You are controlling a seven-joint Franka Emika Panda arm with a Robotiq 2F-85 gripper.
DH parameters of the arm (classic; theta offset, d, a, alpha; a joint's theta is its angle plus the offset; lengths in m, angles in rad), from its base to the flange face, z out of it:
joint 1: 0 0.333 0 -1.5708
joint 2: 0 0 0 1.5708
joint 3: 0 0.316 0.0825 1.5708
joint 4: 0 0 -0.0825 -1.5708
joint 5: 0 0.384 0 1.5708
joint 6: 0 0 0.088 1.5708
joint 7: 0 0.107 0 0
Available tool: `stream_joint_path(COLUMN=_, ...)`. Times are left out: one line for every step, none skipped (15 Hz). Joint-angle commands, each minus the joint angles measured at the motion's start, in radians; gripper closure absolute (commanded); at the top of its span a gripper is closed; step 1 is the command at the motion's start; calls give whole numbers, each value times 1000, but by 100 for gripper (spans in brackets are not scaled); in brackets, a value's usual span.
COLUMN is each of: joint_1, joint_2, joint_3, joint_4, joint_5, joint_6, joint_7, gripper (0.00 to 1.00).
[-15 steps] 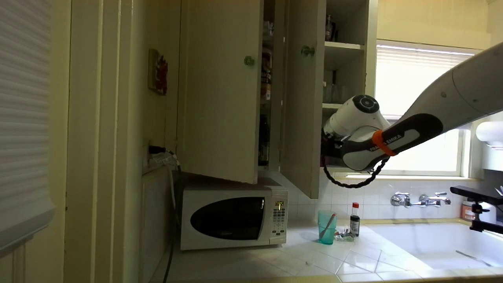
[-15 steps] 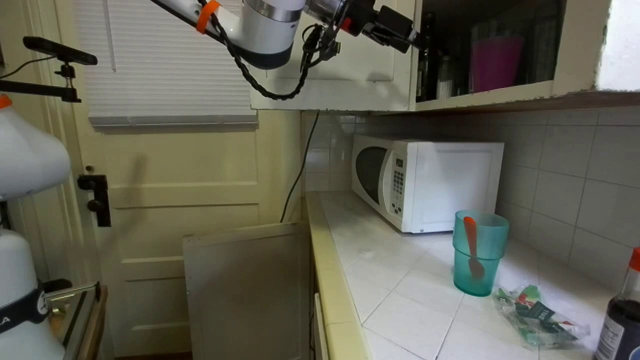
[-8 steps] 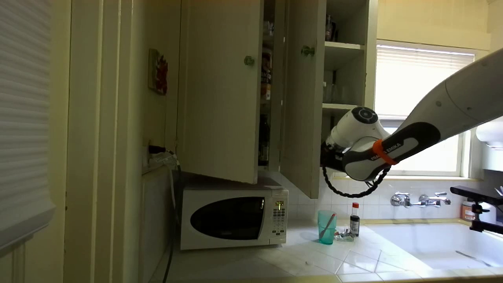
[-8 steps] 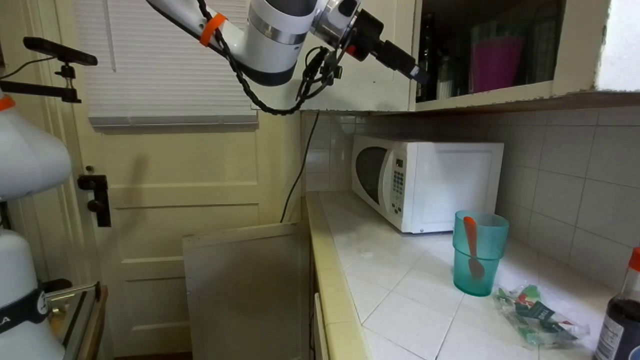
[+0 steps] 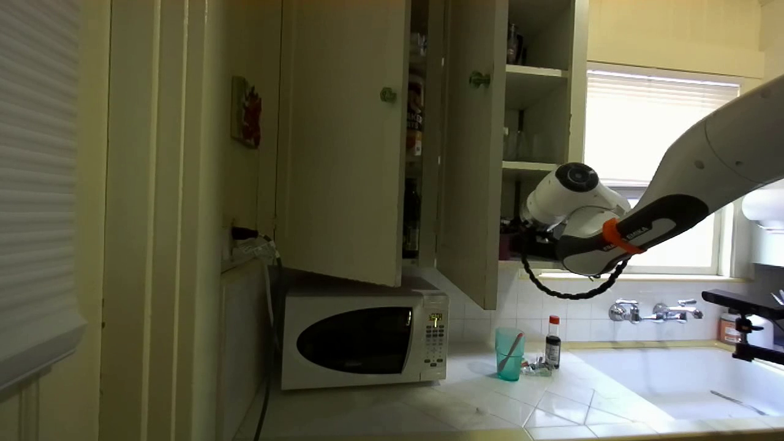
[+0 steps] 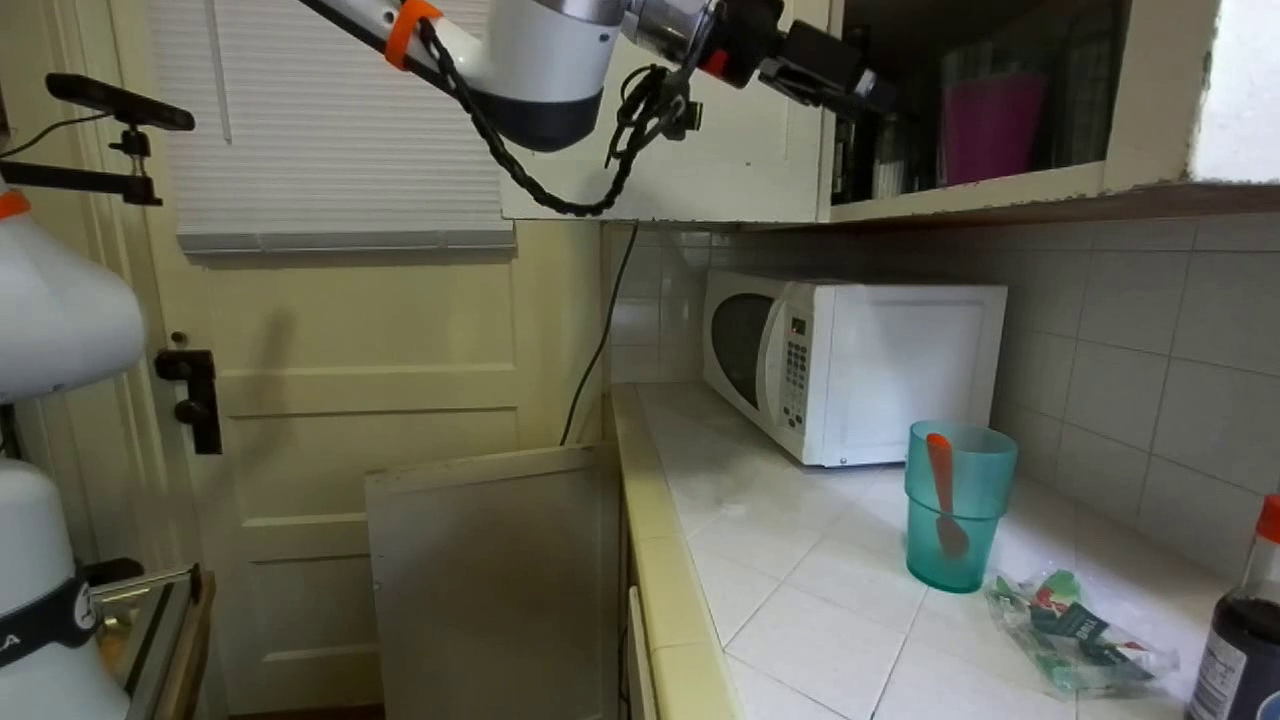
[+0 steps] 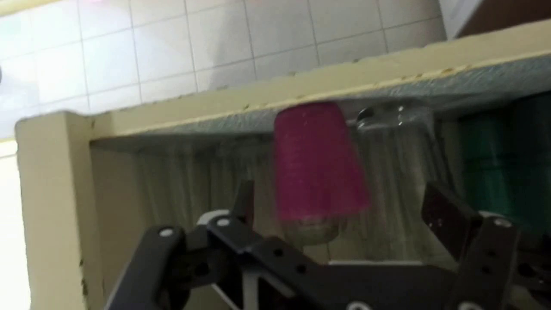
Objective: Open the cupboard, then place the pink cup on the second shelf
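The cream cupboard (image 5: 468, 159) has its doors standing open, with pale shelves (image 5: 534, 165) inside. The pink cup (image 6: 993, 128) stands upright on the cupboard's lowest board (image 6: 1010, 188). A sliver of the cup (image 5: 504, 246) shows past the door edge in an exterior view. My gripper (image 6: 878, 95) is at the cupboard's opening, short of the cup. In the wrist view my gripper (image 7: 344, 209) is open and empty. The pink cup (image 7: 318, 159) appears between its two fingers, nearer the left one, with no visible contact.
Clear glasses (image 7: 400, 146) stand beside the cup, and a dark green vessel (image 7: 486, 163) farther along. A cupboard side post (image 7: 51, 193) bounds the opening. On the counter are a microwave (image 6: 900, 370), a teal cup (image 6: 960, 510) with a spoon, a plastic bag and a bottle (image 5: 553, 346).
My gripper dipped, then rose again and moved farther into the cupboard's opening, toward the pink cup. It also turned about its own axis. The doors and the cup have not moved.
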Motion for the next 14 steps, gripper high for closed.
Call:
stream_joint_path(joint_1=-64, joint_2=-16, joint_3=29, joint_4=44, joint_5=-248, joint_6=-16, joint_7=133, gripper=0)
stream_joint_path(joint_1=-67, joint_2=-11, joint_3=34, joint_4=53, joint_5=-300, joint_6=-23, joint_7=160, gripper=0)
stream_joint_path(joint_1=-64, joint_2=-3, joint_3=35, joint_4=55, joint_5=-326, joint_6=-16, joint_7=168, gripper=0)
stream_joint_path(joint_1=-62, joint_2=3, joint_3=38, joint_4=57, joint_5=-355, joint_6=-13, joint_7=180, gripper=0)
stream_joint_path(joint_1=-57, joint_2=10, joint_3=41, joint_4=57, joint_5=-380, joint_6=-14, joint_7=177, gripper=0)
stream_joint_path(joint_1=-56, joint_2=18, joint_3=44, joint_4=59, joint_5=-402, joint_6=-15, joint_7=183, gripper=0)
stream_joint_path(joint_1=-56, joint_2=23, joint_3=45, joint_4=59, joint_5=-415, joint_6=-17, joint_7=183, gripper=0)
stream_joint_path(joint_1=-56, joint_2=33, joint_3=48, joint_4=62, joint_5=-429, joint_6=-23, joint_7=189, gripper=0)
stream_joint_path(joint_1=-54, joint_2=42, joint_3=48, joint_4=61, joint_5=-429, joint_6=-23, joint_7=186, gripper=0)
stream_joint_path(joint_1=-55, joint_2=49, joint_3=48, joint_4=62, joint_5=-437, joint_6=-32, joint_7=190, gripper=0)
stream_joint_path(joint_1=-52, joint_2=62, joint_3=48, joint_4=62, joint_5=-427, joint_6=-39, joint_7=193, gripper=0)
stream_joint_path(joint_1=-49, joint_2=76, joint_3=49, joint_4=64, joint_5=-413, joint_6=-44, joint_7=195, gripper=0)
stream_joint_path(joint_1=-46, joint_2=88, joint_3=51, joint_4=68, joint_5=-406, joint_6=-54, joint_7=203, gripper=0)
stream_joint_path(joint_1=-43, joint_2=102, joint_3=52, joint_4=74, joint_5=-399, joint_6=-62, joint_7=212, gripper=0)
